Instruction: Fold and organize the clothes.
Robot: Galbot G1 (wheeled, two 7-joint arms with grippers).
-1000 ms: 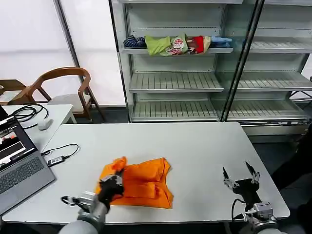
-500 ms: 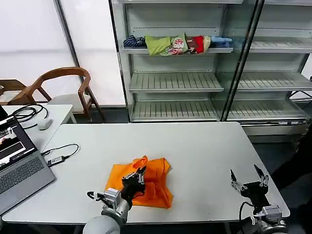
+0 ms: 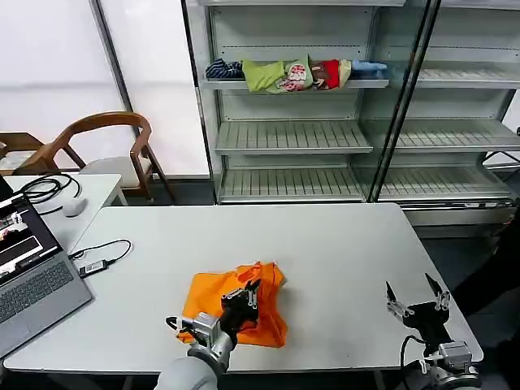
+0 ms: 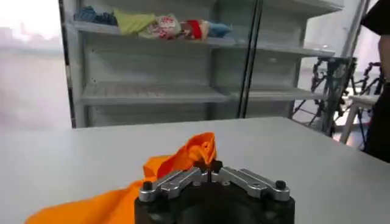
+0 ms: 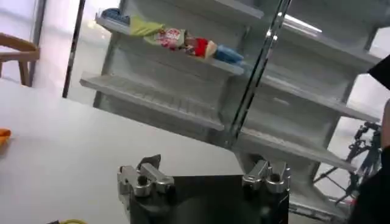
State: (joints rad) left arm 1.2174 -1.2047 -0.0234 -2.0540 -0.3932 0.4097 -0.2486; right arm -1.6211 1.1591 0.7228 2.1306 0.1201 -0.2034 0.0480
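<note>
Folding half done: left gripper (image 3: 246, 296) pinching the orange T-shirt (image 3: 236, 307) over itself, right gripper (image 3: 418, 298) spread, idle near the table (image 3: 341, 244) edge

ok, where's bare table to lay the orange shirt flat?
Open stretches: the table behind the T-shirt toward the shelves, and between it and the open right gripper. The cable and laptop crowd the left. The left gripper is shut on the shirt.
</note>
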